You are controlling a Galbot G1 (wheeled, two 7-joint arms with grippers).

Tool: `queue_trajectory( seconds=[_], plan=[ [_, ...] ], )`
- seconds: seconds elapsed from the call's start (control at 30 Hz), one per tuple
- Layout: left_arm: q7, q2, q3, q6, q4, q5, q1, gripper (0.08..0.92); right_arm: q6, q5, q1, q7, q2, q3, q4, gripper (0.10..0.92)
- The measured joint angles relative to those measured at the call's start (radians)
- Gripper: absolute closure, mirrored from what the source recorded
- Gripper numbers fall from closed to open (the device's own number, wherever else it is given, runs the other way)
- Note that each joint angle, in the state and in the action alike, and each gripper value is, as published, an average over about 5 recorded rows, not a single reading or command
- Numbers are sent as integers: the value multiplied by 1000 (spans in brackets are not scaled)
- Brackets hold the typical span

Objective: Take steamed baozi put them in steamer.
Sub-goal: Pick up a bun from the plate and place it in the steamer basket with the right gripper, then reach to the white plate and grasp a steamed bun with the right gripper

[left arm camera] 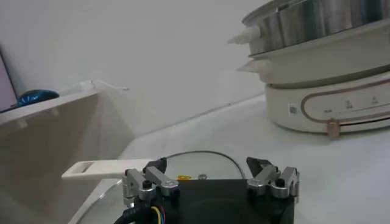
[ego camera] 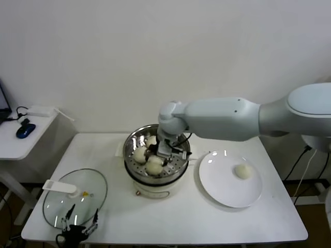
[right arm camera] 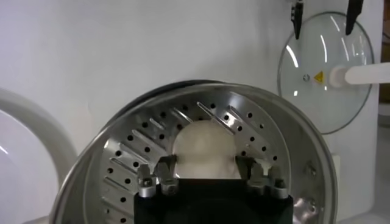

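Note:
The steamer is a steel perforated basket on a cream pot base at the table's middle. Three baozi lie in it: one at the back, one on the left, one at the front. My right gripper reaches down into the basket and is open around the front baozi, which rests low on the perforated bottom. A fourth baozi lies on the white plate to the right. My left gripper is open and empty at the table's front left.
A round glass lid with a white handle lies flat at the front left, just beyond the left gripper. A side table with a blue mouse stands at the far left. The wall is close behind the steamer.

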Motion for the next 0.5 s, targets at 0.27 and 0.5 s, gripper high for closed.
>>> queue_trajectory(
  seconds=[0.27,0.5],
  plan=[
    [0,-2,-1,3,-3,0,4,177,-13,147,93,-35,-54,-71,-3,204],
    [1,1,4,2,-4,6,13,177,-94,357,247,-115,-173,-232,6,202]
  ],
)
